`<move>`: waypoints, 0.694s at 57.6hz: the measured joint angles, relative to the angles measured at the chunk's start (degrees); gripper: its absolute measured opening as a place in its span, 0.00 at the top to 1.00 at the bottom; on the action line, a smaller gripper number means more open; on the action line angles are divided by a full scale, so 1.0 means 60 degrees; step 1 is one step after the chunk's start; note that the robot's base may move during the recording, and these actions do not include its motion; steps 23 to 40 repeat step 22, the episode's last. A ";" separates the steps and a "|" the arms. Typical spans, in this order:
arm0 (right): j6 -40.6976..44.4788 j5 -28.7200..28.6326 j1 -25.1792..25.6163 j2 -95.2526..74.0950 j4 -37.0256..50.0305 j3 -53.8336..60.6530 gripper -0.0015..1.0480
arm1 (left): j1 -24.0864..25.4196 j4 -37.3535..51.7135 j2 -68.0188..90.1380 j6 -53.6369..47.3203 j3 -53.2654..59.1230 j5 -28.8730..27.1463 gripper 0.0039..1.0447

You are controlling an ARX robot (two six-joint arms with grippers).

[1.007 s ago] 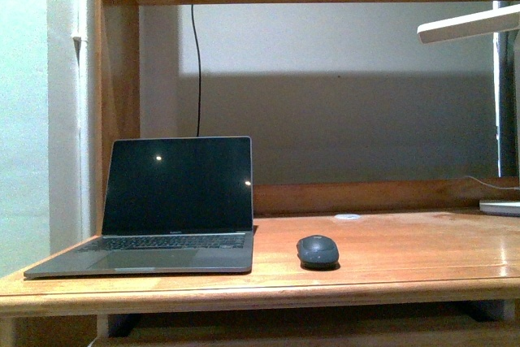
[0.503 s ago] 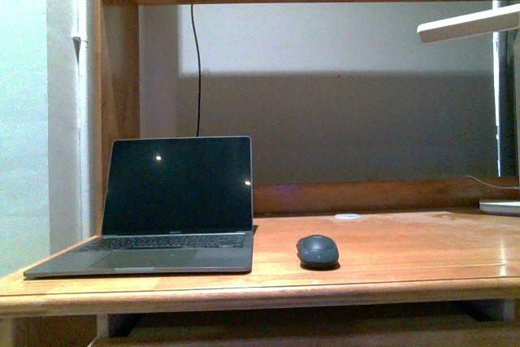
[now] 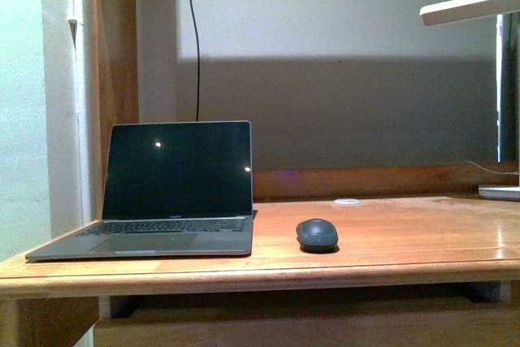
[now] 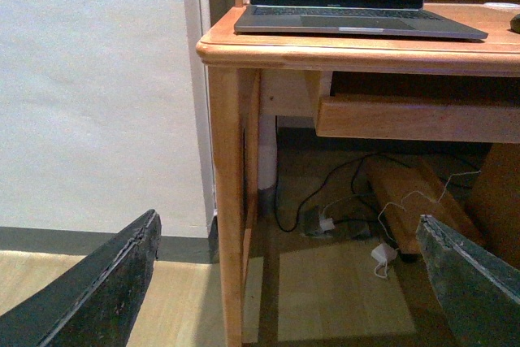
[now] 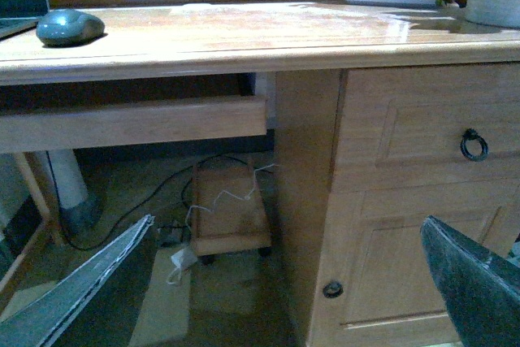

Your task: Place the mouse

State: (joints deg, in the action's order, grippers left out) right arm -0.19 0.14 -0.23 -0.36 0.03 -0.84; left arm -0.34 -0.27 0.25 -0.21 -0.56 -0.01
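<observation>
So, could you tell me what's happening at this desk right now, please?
Nothing is being handled at the moment. The mouse sits on the wooden desk, just right of the open laptop, whose screen is dark. Both arms hang low in front of the desk, below its top: the left gripper and the right gripper are open and empty. A small white disc lies further back, and a lamp stands at the right.

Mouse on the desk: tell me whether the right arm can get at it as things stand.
Probably yes. The mouse sits alone on the open desk, right of the laptop, with nothing over it. The right gripper is open but hangs below the desktop edge, so it must rise first.
</observation>
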 joint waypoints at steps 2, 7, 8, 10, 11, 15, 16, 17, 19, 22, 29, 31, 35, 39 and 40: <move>0.0000 0.0000 0.0000 0.0000 0.0000 0.0000 0.07 | 0.0000 0.0000 0.0000 0.0000 0.0000 0.0000 0.07; 0.0000 0.0000 0.0000 0.0000 0.0000 0.0004 0.07 | 0.0000 0.0000 0.0004 0.0000 0.0000 0.0000 0.07; 0.0000 0.0000 0.0000 0.0000 0.0000 0.0004 0.07 | 0.0000 0.0000 0.0000 0.0000 0.0000 0.0000 0.07; 0.0000 0.0000 0.0000 0.0000 0.0000 0.0004 0.07 | 0.0000 0.0000 0.0004 0.0000 0.0000 0.0000 0.07; 0.0000 0.0000 0.0000 0.0000 0.0000 0.0000 0.07 | 0.0000 0.0000 0.0004 0.0000 0.0000 0.0000 0.07; 0.0000 0.0000 0.0000 0.0000 0.0000 0.0000 0.07 | 0.0000 0.0000 0.0004 0.0000 0.0000 0.0000 0.07; 0.0000 0.0000 0.0000 0.0000 0.0000 0.0000 0.07 | 0.0000 0.0000 0.0000 0.0000 0.0000 0.0000 0.07; 0.0000 0.0000 0.0000 0.0000 0.0000 0.0000 0.07 | 0.0000 0.0000 0.0004 0.0000 0.0000 0.0000 0.07; 0.0000 0.0000 0.0000 0.0000 0.0000 0.0004 0.07 | 0.0000 0.0000 0.0004 0.0000 0.0000 0.0000 0.07; 0.0000 0.0000 0.0000 0.0000 0.0000 0.0004 0.07 | 0.0000 0.0000 0.0004 0.0000 0.0000 0.0000 0.07; 0.0000 0.0000 0.0000 0.0000 0.0000 0.0004 0.07 | 0.0000 0.0000 0.0004 0.0000 0.0000 0.0000 0.07; 0.0000 0.0000 0.0000 0.0000 0.0000 0.0004 0.07 | 0.0000 0.0000 0.0004 0.0000 0.0000 0.0000 0.07; 0.0000 0.0000 0.0000 0.0000 0.0000 0.0004 0.07 | 0.0000 0.0000 0.0004 0.0000 0.0000 0.0000 0.07; 0.0000 0.0000 0.0000 0.0000 0.0000 0.0004 0.07 | 0.0000 0.0000 0.0004 0.0000 0.0000 0.0000 0.07; 0.0000 0.0000 0.0000 0.0000 0.0000 0.0004 0.07 | 0.0000 0.0000 0.0004 0.0000 0.0000 0.0000 0.07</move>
